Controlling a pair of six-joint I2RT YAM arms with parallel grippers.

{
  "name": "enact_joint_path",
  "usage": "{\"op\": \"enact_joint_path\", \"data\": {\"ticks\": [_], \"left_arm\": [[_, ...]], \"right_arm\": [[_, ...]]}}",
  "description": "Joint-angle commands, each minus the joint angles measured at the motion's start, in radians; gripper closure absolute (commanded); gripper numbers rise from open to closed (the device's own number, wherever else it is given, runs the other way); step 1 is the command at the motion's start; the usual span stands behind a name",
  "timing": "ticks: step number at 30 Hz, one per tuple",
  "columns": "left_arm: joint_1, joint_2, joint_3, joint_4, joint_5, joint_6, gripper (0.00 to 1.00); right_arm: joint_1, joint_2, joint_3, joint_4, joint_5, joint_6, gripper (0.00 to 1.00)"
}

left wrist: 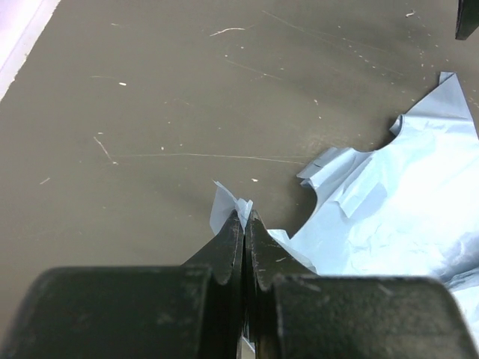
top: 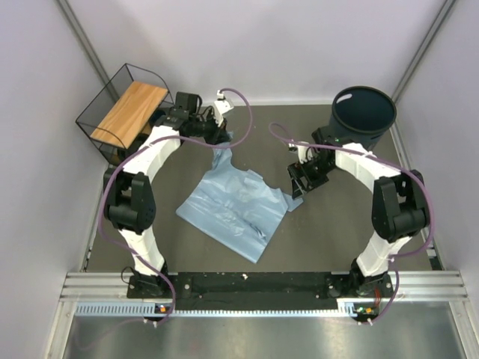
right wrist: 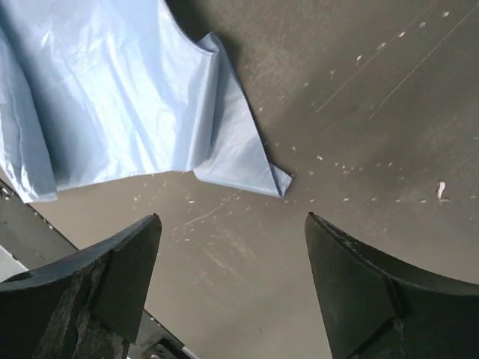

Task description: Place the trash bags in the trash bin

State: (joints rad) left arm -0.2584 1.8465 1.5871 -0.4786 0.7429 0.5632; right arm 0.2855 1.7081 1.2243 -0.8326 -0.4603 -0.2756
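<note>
Trash bags (top: 228, 206) lie mid-tabletop; your left gripper (left wrist: 245, 218) pinches their far corner; your right gripper (right wrist: 232, 250), jaws apart, hangs by the right corner, nearer the trash bin (top: 364, 112).

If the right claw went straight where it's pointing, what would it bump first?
Probably the folded corner of the trash bag, lying just ahead of the open right gripper. Depth is unclear, so it might touch bare table beside that corner instead.

At my far left stands a black wire basket (top: 127, 112) with a wooden bottom, in the corner of the dark table (top: 322, 224), which has many fine scratches
</note>
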Motion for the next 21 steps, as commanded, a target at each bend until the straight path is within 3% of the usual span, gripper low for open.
{"op": "enact_joint_path", "data": {"ticks": [1,14,17,19,20,21], "left_arm": [[0.015,-0.024,-0.012,0.034,0.036,0.009,1.0],[0.044,-0.021,-0.045,0.052,0.101,-0.032,1.0],[0.05,-0.015,-0.05,0.072,0.096,-0.058,1.0],[0.053,-0.012,-0.055,0.099,0.092,-0.083,1.0],[0.059,-0.01,-0.061,0.11,0.09,-0.11,1.0],[0.064,-0.009,-0.062,0.127,0.093,-0.13,1.0]], "right_arm": [[0.015,0.047,-0.015,0.073,0.003,0.03,0.22],[0.112,0.071,-0.158,0.251,0.199,-0.016,0.32],[0.133,0.091,-0.172,0.285,0.293,-0.02,0.48],[0.142,0.102,-0.175,0.296,0.337,-0.03,0.64],[0.145,0.101,-0.175,0.3,0.353,-0.028,0.74],[0.146,0.101,-0.174,0.302,0.377,-0.031,0.98]]}}
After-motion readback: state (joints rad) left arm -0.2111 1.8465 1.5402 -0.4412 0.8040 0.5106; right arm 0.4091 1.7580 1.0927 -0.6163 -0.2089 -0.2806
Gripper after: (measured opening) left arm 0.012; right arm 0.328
